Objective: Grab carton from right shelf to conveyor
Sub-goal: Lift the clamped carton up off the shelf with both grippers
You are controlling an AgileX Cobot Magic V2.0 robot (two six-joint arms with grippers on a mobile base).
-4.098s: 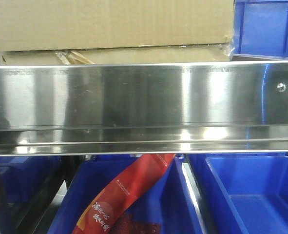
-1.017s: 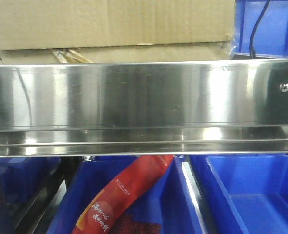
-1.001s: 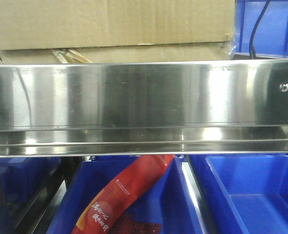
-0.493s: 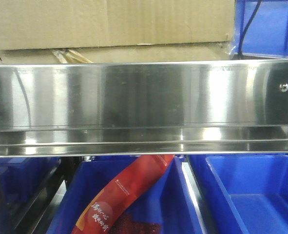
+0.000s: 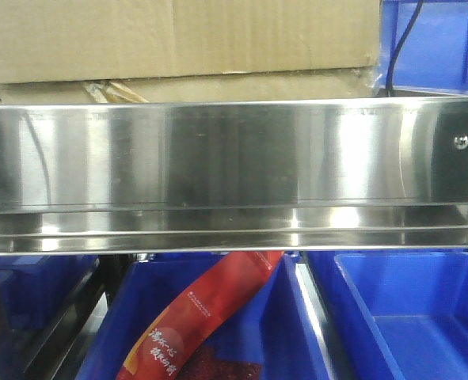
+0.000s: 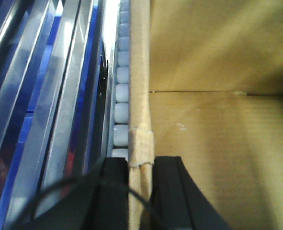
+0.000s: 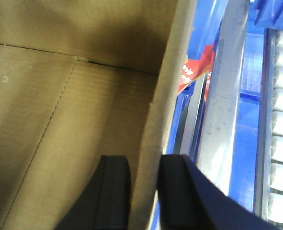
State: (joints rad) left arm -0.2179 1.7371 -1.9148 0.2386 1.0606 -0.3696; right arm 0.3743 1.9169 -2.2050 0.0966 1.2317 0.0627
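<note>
- Left pincer (image 6: 141,165) straddles one upright side wall of the carton (image 6: 218,143), with one black finger (image 6: 115,191) outside and the other inside; both are pressed against the cardboard, so it's pinching that wall
- just left of that wall a row of pale rollers (image 6: 122,91) runs along the rack, with steel rails and blue plastic further left
- front view: the carton sits on the top level of the right shelf (image 5: 234,158), behind the shiny front rail, filling the upper left and middle of the shot
- a bit of amber tape (image 5: 115,91) pokes out at the carton's base band, left of centre
- the rail has one small screw (image 5: 458,142) near its right end
- top right, an upper blue bin (image 5: 443,47) sits just beside the carton's right end, and a black cable (image 5: 400,39) hangs in front of it
- under the rail, a lower blue bin (image 5: 138,317) holds a red packet (image 5: 210,309) leaning diagonally, and a second lower bin (image 5: 408,317) stands to its right
- right pincer (image 7: 145,165) is clamped on the carton's other side wall, same deal: one finger inside the box, one outside, cardboard squeezed between them
</note>
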